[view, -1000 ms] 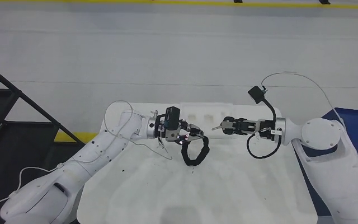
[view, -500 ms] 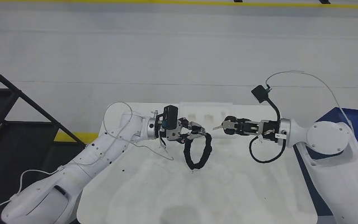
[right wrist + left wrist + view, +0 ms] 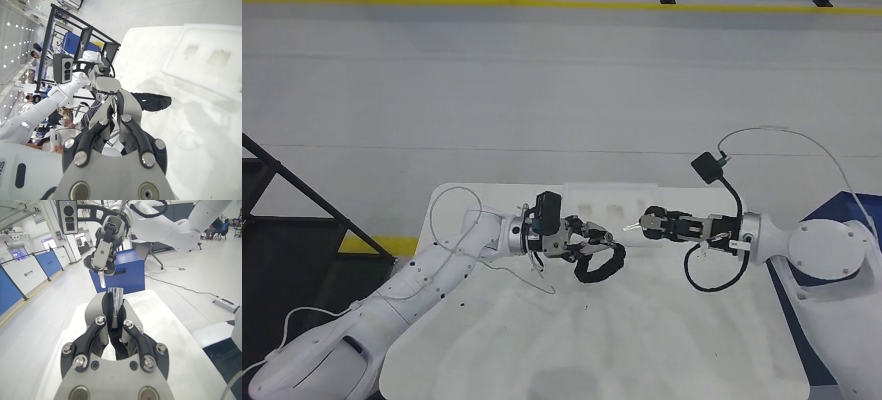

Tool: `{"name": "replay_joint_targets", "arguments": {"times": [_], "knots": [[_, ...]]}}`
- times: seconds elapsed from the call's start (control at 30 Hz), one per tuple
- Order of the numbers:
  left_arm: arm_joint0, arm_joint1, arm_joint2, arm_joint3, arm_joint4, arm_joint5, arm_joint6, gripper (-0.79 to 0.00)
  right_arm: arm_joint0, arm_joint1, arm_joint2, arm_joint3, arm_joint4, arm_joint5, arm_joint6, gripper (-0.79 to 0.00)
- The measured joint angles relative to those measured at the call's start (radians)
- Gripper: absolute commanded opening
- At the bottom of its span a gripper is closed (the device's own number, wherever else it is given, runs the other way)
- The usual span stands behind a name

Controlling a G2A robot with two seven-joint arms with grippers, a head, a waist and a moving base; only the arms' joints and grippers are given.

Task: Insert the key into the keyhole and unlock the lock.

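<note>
Key (image 3: 102, 280), clamped in the right pincer (image 3: 100, 266), now sits just short of the lock (image 3: 115, 298); the left pincer (image 3: 113, 310), clamped on that lock, has carried it closer, so insertion looks next.

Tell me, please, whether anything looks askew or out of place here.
The key in the right gripper sits tilted, its tip off to one side of the chrome end of the lock, not lined up with it; nothing else stands out.

Bright, even overhead light on my end. I see soft, faint shadows on the table (image 3: 198, 151). Glare streaks on the chrome lock (image 3: 115, 301). Wrist views bow hard at the edges.
</note>
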Motion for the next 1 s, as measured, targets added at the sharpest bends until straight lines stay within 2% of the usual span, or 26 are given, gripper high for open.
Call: {"name": "replay_joint_targets", "arguments": {"times": [0.3, 0.6, 1.0], "knots": [[-0.004, -0.066, 0.057, 0.078, 0.064, 0.105, 0.082, -0.785, -0.009, 0.018, 0.016, -0.156, -0.161, 0.11, 0.039, -0.785], [0.003, -0.12, 0.085, 0.153, 0.123, 0.236, 0.189, -0.785, -0.009, 0.027, 0.001, -0.189, -0.242, 0.166, 0.059, -0.785], [0.005, -0.156, 0.079, 0.194, 0.186, 0.299, 0.224, -0.785, -0.003, 0.03, -0.035, -0.177, -0.247, 0.195, 0.064, -0.785]]}}
